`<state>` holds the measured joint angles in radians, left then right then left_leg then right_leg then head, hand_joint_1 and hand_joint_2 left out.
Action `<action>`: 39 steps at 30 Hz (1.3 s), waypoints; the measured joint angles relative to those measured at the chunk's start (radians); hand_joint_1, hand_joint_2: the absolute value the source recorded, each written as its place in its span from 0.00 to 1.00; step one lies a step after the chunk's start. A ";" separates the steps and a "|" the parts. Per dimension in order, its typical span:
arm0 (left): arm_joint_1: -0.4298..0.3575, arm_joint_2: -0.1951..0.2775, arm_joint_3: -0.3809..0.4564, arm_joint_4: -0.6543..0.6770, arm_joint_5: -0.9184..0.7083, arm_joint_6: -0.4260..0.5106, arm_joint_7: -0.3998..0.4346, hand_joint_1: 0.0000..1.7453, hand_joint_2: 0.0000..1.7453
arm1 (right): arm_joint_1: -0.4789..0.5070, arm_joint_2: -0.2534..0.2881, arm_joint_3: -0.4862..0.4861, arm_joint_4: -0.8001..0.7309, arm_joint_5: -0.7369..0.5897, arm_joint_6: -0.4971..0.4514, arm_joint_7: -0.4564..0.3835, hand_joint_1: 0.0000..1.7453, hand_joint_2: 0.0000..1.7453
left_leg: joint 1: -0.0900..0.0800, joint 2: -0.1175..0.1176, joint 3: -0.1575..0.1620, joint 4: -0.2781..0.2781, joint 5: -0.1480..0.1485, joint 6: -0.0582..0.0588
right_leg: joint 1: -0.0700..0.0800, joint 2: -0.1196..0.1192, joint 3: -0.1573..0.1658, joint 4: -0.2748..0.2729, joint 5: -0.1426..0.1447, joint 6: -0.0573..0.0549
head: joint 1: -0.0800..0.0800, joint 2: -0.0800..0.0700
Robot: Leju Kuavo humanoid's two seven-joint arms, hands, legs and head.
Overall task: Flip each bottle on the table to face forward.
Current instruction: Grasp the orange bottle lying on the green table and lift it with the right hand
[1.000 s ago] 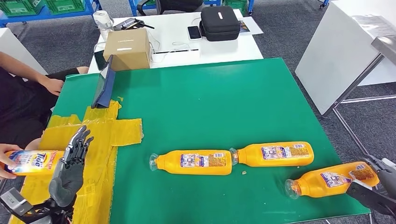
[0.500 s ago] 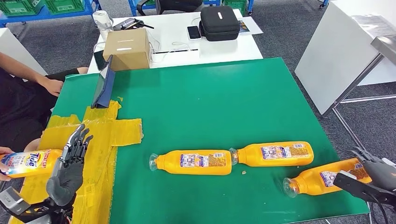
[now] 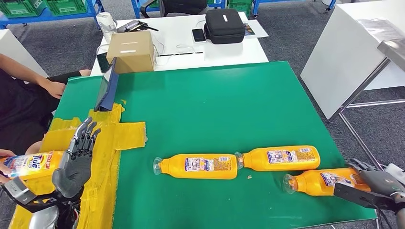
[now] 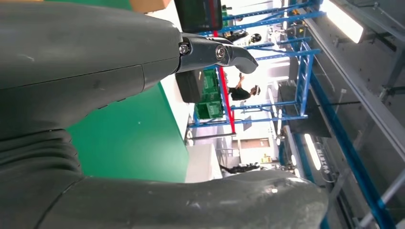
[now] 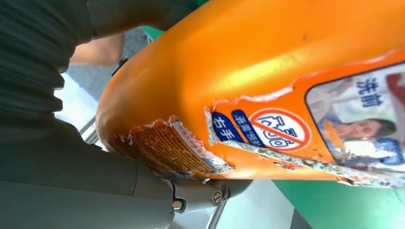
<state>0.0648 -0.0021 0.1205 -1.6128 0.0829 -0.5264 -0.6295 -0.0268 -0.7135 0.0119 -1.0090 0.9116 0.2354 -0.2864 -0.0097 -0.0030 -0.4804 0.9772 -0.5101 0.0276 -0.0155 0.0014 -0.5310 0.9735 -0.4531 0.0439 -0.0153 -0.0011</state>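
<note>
Left hand (image 4: 95, 119) close up, green table (image 4: 129, 138) behind, blue racks (image 4: 296, 71) beyond

open green mat (image 3: 215, 109) behind, bottles (image 3: 198, 165) crowding near edge

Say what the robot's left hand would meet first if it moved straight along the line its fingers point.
Probably the dark tablet standing at the green table's far left edge. The left hand, open, points away from the robot over yellow tape. It may pass above; depth is unclear.
</note>
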 joint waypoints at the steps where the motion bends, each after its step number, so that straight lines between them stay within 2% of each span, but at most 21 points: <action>1: -0.006 0.001 -0.004 0.008 0.002 0.000 0.000 0.00 0.00 | -0.010 -0.001 0.019 0.016 -0.004 -0.005 0.000 1.00 1.00 | 0.003 0.000 0.003 0.000 -0.001 -0.001 | 0.003 0.000 0.004 -0.002 0.000 0.000 | 0.000 0.000; 7: -0.024 0.008 -0.018 0.043 0.006 0.003 -0.005 0.00 0.00 | -0.072 0.000 0.113 0.112 -0.044 -0.059 -0.005 1.00 1.00 | 0.016 0.005 0.018 0.000 -0.008 -0.006 | 0.015 0.005 0.025 -0.013 0.000 0.000 | 0.001 0.000; 17: -0.032 0.012 -0.020 0.064 0.006 0.001 -0.006 0.00 0.00 | -0.094 -0.002 0.171 0.132 -0.124 -0.067 -0.035 1.00 1.00 | 0.018 0.015 0.024 0.000 -0.013 -0.005 | 0.017 0.016 0.031 -0.015 0.000 0.000 | 0.001 0.000; 19: -0.033 0.014 -0.022 0.067 0.007 0.001 -0.005 0.00 0.00 | -0.070 -0.007 0.174 0.104 -0.214 -0.045 -0.076 1.00 1.00 | 0.019 0.015 0.023 0.000 -0.013 -0.005 | 0.017 0.016 0.035 -0.015 0.000 0.000 | 0.001 0.000; 22: -0.033 0.017 -0.028 0.071 0.012 0.006 0.001 0.00 0.00 | 0.003 -0.006 0.172 -0.024 -0.438 0.052 -0.163 1.00 1.00 | 0.019 0.014 0.020 0.000 -0.013 -0.005 | 0.017 0.016 0.038 -0.015 0.001 0.000 | 0.000 0.000; 24: -0.033 0.017 -0.037 0.072 0.020 0.010 0.011 0.00 0.00 | 0.047 0.027 0.172 -0.137 -0.588 0.141 -0.209 1.00 1.00 | 0.019 0.014 0.017 0.000 -0.013 -0.005 | 0.017 0.016 0.036 -0.014 0.001 0.000 | 0.000 0.000; 27: -0.037 0.013 -0.058 0.072 0.029 0.018 0.030 0.00 0.00 | 0.067 0.125 0.186 -0.268 -0.747 0.254 -0.224 1.00 1.00 | 0.019 0.016 0.012 0.000 -0.011 -0.007 | 0.017 0.016 0.029 -0.012 0.002 -0.003 | -0.001 0.000; 29: -0.041 0.008 -0.072 0.072 0.031 0.023 0.038 0.00 0.00 | 0.063 0.186 0.197 -0.323 -0.793 0.283 -0.215 1.00 1.00 | 0.019 0.014 0.009 0.000 -0.008 -0.007 | 0.016 0.015 0.024 -0.011 0.003 -0.003 | -0.001 0.000; 31: -0.043 0.005 -0.082 0.072 0.032 0.026 0.041 0.00 0.00 | 0.059 0.224 0.206 -0.361 -0.805 0.289 -0.211 1.00 1.00 | 0.018 0.011 0.006 0.000 -0.006 -0.008 | 0.015 0.011 0.022 -0.010 0.003 -0.003 | 0.000 0.000; 35: -0.043 0.005 -0.091 0.072 0.036 0.027 0.041 0.00 0.00 | 0.059 0.256 0.209 -0.399 -0.814 0.291 -0.215 1.00 1.00 | 0.017 0.007 0.002 0.000 -0.005 -0.008 | 0.014 0.008 0.021 -0.010 0.003 -0.003 | 0.000 0.000; 39: -0.043 0.005 -0.093 0.072 0.038 0.027 0.042 0.00 0.00 | 0.059 0.266 0.209 -0.410 -0.817 0.293 -0.220 1.00 1.00 | 0.016 0.007 0.001 0.000 -0.005 -0.008 | 0.014 0.008 0.020 -0.010 0.003 -0.003 | 0.000 0.000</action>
<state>0.0214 0.0027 0.0275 -1.5408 0.1209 -0.4994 -0.5879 0.0322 -0.4479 0.2205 -1.4191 0.0943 0.5287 -0.5065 0.0065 0.0042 -0.4790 0.9776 -0.5153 0.0199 -0.0017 0.0094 -0.5109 0.9634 -0.4504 0.0407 -0.0156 -0.0011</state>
